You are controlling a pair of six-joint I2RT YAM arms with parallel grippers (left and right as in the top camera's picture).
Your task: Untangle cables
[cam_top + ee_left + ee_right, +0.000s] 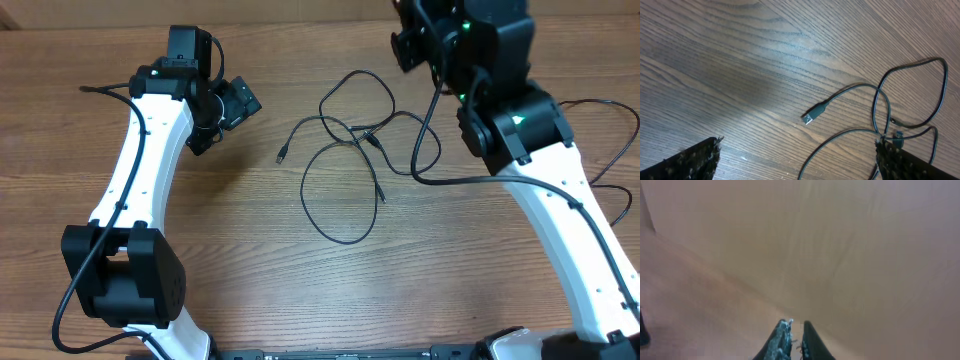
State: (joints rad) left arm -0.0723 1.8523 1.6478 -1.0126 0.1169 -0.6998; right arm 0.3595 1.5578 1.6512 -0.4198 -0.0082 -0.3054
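Observation:
Thin black cables [352, 135] lie tangled in the middle of the wooden table, with one large loop [340, 238] reaching toward the front. A silver-tipped plug [282, 155] points left; in the left wrist view this plug [812, 115] lies free on the wood, with cable loops [880, 107] behind it. My left gripper [238, 103] hovers left of the tangle, open, with nothing between its fingers [700, 157]. Its jaws stand wide apart [797, 150]. My right gripper [408, 45] is raised at the back right, above the table. Its jaws [796, 327] are shut and empty.
A thicker black wire [430, 135] from the right arm hangs and curves beside the right side of the tangle. The left arm's white link [135, 170] crosses the left of the table, the right arm's [570, 220] the right. The right wrist view shows only blurred brown surface.

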